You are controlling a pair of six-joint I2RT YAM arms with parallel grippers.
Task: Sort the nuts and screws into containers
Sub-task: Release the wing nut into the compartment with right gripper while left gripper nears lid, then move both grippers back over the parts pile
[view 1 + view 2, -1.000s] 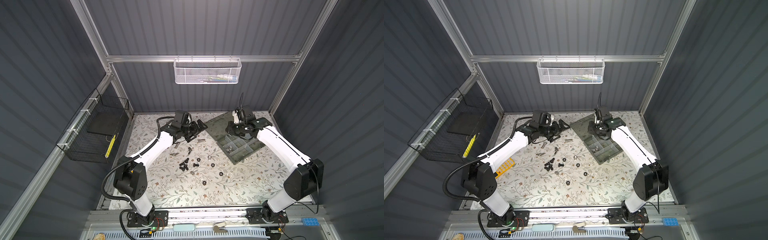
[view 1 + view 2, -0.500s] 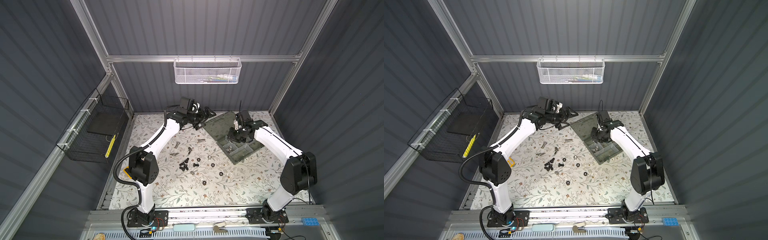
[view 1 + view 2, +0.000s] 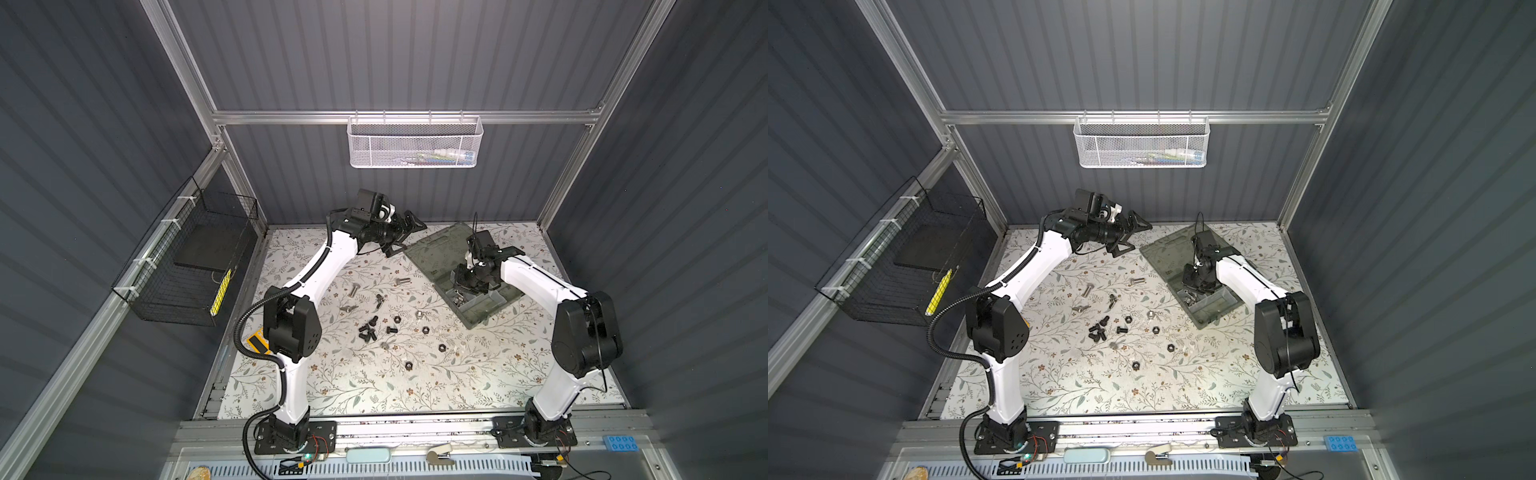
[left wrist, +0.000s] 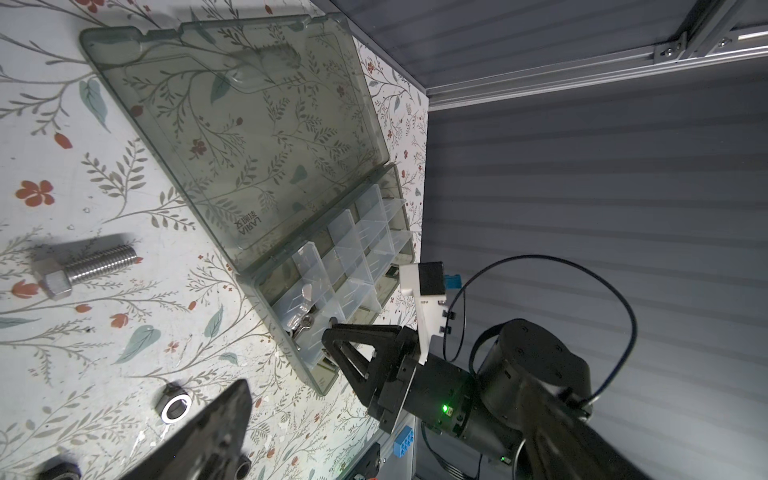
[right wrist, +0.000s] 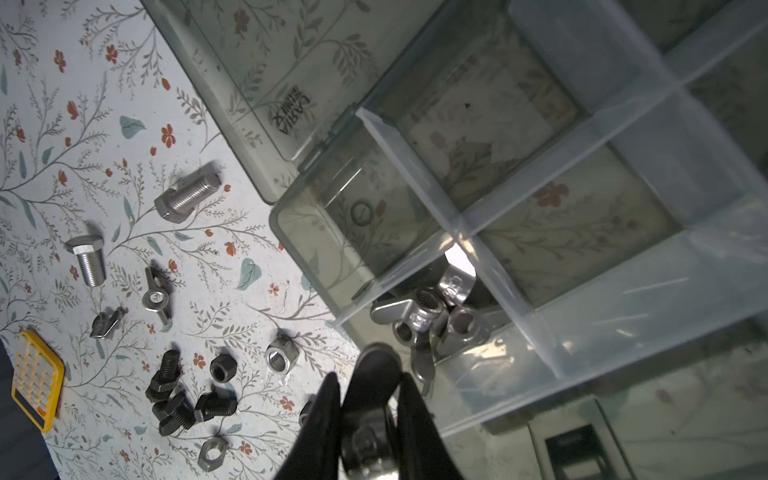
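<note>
- At 2 o'clock on the floral table (image 3: 374, 386) (clock read in a top view, 12 toward the back wall), the organizer case (image 3: 488, 309) lies open. Its lid (image 3: 436, 251) rests flat toward 11 o'clock of the base.
- Pale dividers (image 5: 519, 183) split the base into containers (image 5: 490, 137); several show bare floor.
- One container at the 9 o'clock edge of the base, second from the hinge, holds a heap of silver nuts (image 5: 432, 322), wing-shaped ones among them.
- Right gripper (image 5: 370, 399): sits low over that edge of the case, just beside the heap. Its fingers are pressed nearly together on a small metal piece (image 5: 365, 444) — whether it is a screw or a nut cannot be told.
- Left gripper (image 3: 409, 237): hangs above the table at 12 o'clock, just beside the lid's far corner. Its fingers are spread wide, with nothing between them.
- Silver screws (image 3: 402, 281): two lie on their sides, apart from one another, between 10 and 12 o'clock of the table centre. Two wing nuts lie near them.
- Black screws (image 3: 368, 330): clustered just toward 9 o'clock of the centre, some touching.
- Black nuts (image 3: 441, 346): scattered singly from 3 to 5 o'clock of that cluster.
- Silver nut (image 3: 419, 314): lies between the cluster and the case — outside the case, like all the loose hardware above.
</note>
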